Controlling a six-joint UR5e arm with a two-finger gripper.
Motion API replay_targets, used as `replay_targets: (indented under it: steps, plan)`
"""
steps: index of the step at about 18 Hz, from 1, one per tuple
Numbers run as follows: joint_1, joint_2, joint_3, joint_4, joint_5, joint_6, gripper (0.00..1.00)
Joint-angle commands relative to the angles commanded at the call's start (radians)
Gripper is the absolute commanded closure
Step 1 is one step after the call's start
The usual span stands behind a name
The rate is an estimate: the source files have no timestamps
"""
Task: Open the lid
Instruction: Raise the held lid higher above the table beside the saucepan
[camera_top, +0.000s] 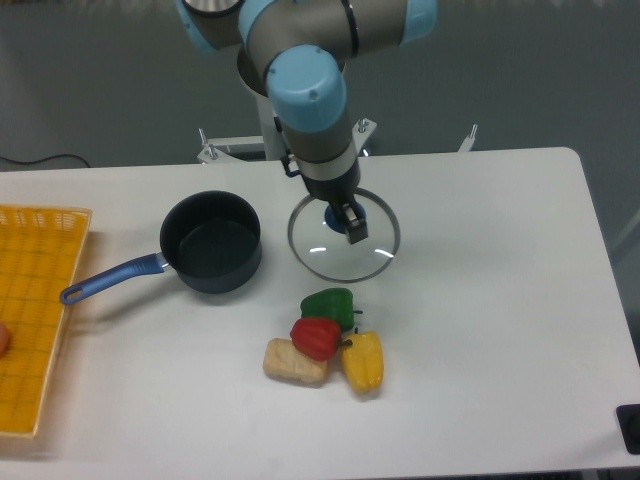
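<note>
The lid (343, 250), round clear glass with a metal rim and a blue knob, is held level to the right of the saucepan, clear of its rim. My gripper (344, 221) comes down from above and is shut on the blue knob at the lid's centre. The dark blue saucepan (211, 241) stands uncovered on the white table, its long blue handle (110, 277) pointing to the lower left. Whether the lid touches the table I cannot tell.
A green pepper (329, 305), a red pepper (316, 338), a yellow pepper (364, 362) and a beige bread-like piece (294, 362) lie clustered just below the lid. A yellow basket (35, 310) sits at the left table edge. The robot base stands behind.
</note>
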Motion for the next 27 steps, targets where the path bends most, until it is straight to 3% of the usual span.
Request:
replay_targets:
  steps: [6, 16, 27]
  plan:
    - [0.051, -0.003, -0.032, 0.006, 0.035, 0.038, 0.47]
    - [0.083, -0.057, -0.057, 0.038, 0.035, 0.054, 0.47]
    - [0.089, -0.058, -0.034, 0.048, 0.028, 0.054, 0.47]
